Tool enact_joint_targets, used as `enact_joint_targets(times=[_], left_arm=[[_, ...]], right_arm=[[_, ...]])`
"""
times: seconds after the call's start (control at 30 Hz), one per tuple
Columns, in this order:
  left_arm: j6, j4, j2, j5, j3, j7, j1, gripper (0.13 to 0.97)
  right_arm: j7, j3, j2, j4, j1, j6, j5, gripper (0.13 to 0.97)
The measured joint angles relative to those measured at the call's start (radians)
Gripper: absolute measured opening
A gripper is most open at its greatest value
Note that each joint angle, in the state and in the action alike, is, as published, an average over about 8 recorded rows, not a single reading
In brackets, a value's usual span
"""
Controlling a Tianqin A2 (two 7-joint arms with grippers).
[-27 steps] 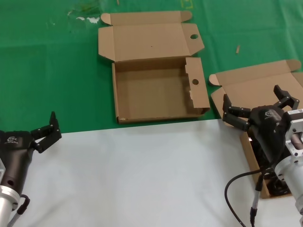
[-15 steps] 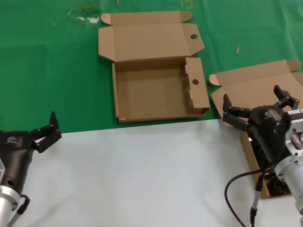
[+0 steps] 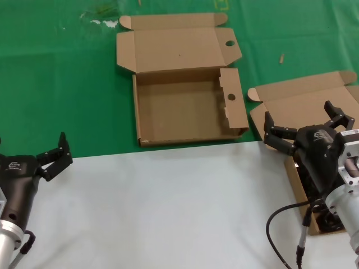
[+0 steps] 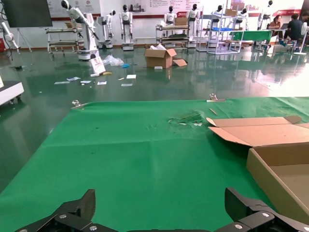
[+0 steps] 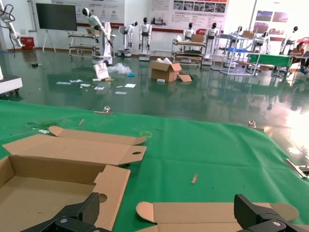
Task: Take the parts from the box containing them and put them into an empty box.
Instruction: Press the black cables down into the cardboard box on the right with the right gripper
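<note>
Wide green cloth-covered tabletop (image 3: 67,84) fills the far half of the head view, with a pale grey sheet (image 3: 162,207) laid over the near half. Out in the middle sits the shallow brown cardboard mailer box with round punched holes in its side flaps (image 3: 182,109), lid thrown back flat toward the far side, interior bare. Over on the right, the plain brown cardboard mailer box (image 3: 303,103) lies open too, its lid folded back, and most of its tray is hidden behind the right arm. Down in that tray, just a sliver shows: glossy black bundled power cords (image 3: 328,219), still inside their box, peeking out beside the arm near the lower right corner.

Right arm now: it reaches forward and angles up over the cord box, black wrist housing above the tray, and the right pincer (image 3: 303,126) is spread wide, fingers splayed apart, holding nothing. Its own wrist camera shows both finger bases far apart.

Left arm: low at the near left edge over the grey sheet, angled forward, left pincer (image 3: 53,156) spread as well, nothing between its fingers, well apart from both boxes.
</note>
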Motion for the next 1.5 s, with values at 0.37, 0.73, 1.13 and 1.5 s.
enact_joint_targets(times=[0.37,0.73,1.13,1.5], left_arm=[[0.000,0.000,0.000,0.000,0.000,0.000,0.000,0.868],[0.000,0.000,0.000,0.000,0.000,0.000,0.000,0.685],[0.000,0.000,0.000,0.000,0.000,0.000,0.000,0.424],[0.000,0.000,0.000,0.000,0.000,0.000,0.000,0.279]], right_arm=[[0.000,0.000,0.000,0.000,0.000,0.000,0.000,0.966],[-0.069,0.020,-0.076,-0.006,0.004,0.009,-0.059,0.966],[-0.159,-0.058,0.033,0.061,-0.020,0.097,0.019,0.966],[-0.482,-0.250,0.523,0.236,-0.026,0.227,0.503,0.966]])
